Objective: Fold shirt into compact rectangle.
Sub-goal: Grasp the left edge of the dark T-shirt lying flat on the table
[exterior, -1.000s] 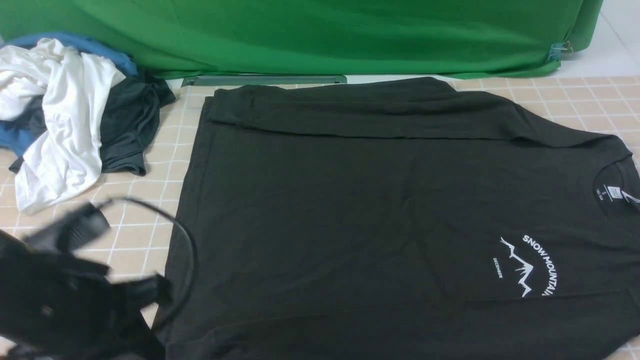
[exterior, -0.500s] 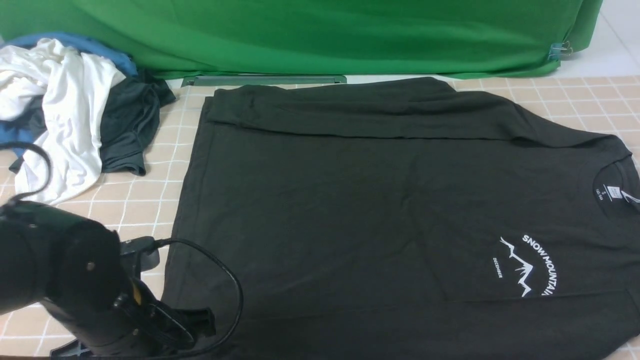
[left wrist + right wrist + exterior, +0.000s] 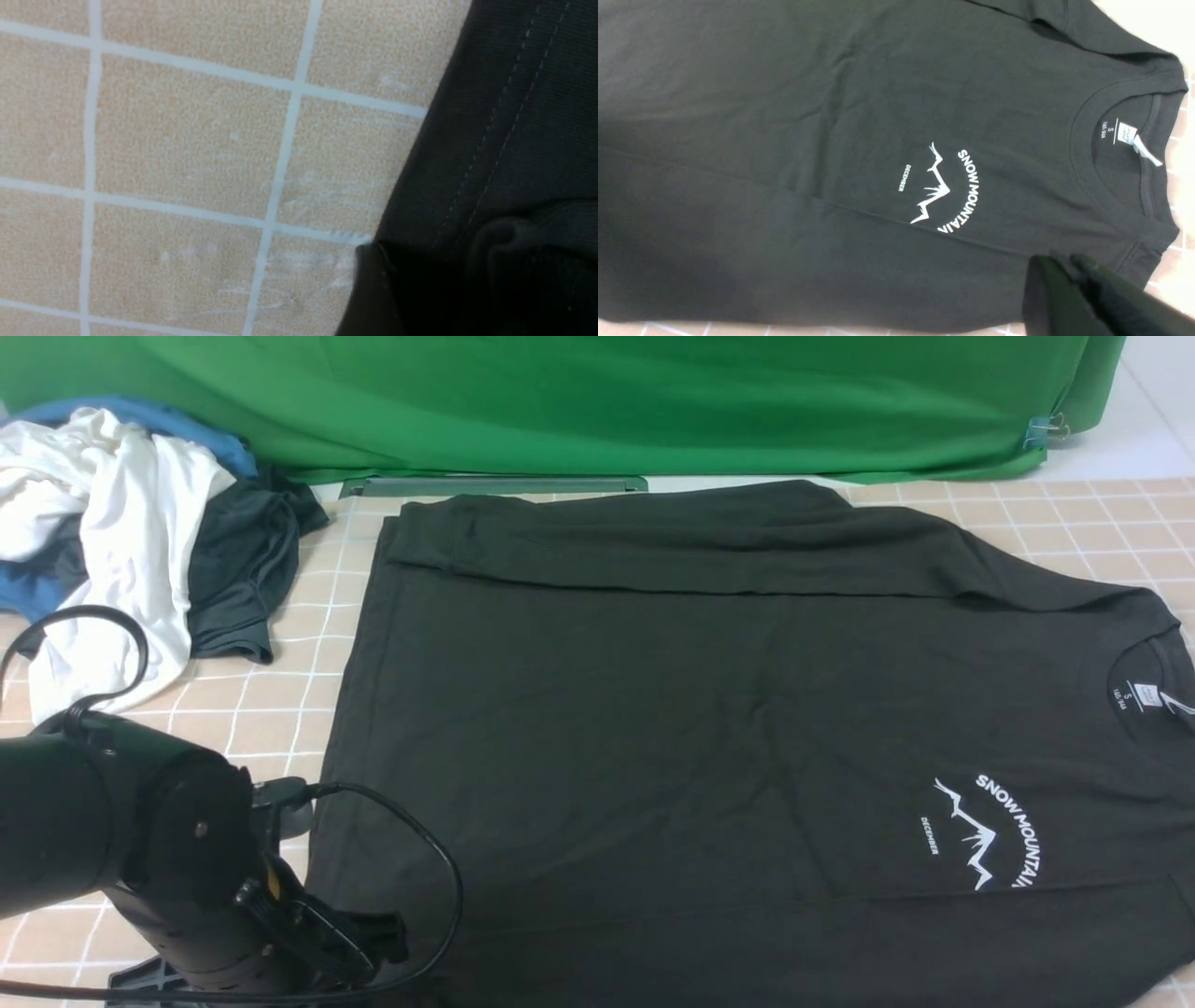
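The table (image 3: 271, 728) has a beige covering ruled into squares by white lines (scuffed pale in places). A black T-shirt (image 3: 653, 709) lies spread across it. Far left sits a heap: white garment (image 3: 121, 551), blue garment (image 3: 196, 434), dark grey garment (image 3: 233, 569).

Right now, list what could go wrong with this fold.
1. The left end effector sits at the shirt's bunched hem corner; it might pinch only one layer.
2. Its cable loops over the shirt there and could drag the cloth.
3. A hard pull might undo the folded far edge.
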